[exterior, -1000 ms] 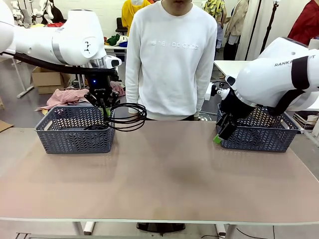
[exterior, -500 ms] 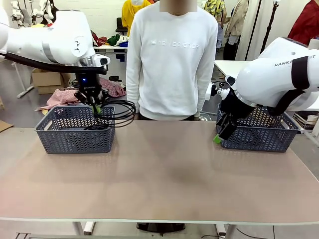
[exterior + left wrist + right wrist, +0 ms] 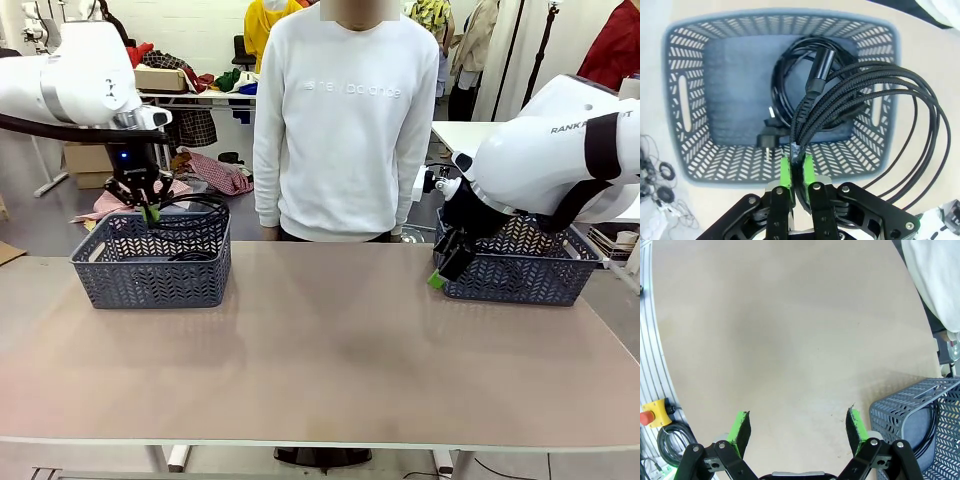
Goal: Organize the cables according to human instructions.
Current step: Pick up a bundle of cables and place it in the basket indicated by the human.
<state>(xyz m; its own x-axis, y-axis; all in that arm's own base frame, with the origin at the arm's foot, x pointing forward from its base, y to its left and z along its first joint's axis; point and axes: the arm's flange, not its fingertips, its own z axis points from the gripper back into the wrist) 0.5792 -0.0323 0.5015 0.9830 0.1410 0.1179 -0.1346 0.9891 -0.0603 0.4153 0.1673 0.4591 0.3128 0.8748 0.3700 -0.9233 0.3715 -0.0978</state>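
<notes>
The left gripper (image 3: 796, 172) pinches a braided cable coil (image 3: 875, 105) above the left basket (image 3: 685, 100), where another cable (image 3: 790, 85) already lies. To release well, it should lower until the loops hang inside the rim. The right gripper (image 3: 798, 426) is spread wide, holding nothing, beside the right basket (image 3: 920, 410).

Two baskets on table, far edge: left basket (image 3: 150, 270) at robot's left, right basket (image 3: 520, 275) at right, well apart. Person (image 3: 340, 120) stands behind table, betw. them. Left gripper (image 3: 150, 212) above left basket w/ coiled cable (image 3: 875, 115) hanging over basket's rim; another cable (image 3: 790, 95) lies inside. Right gripper (image 3: 440, 275) just before right basket's left end.
</notes>
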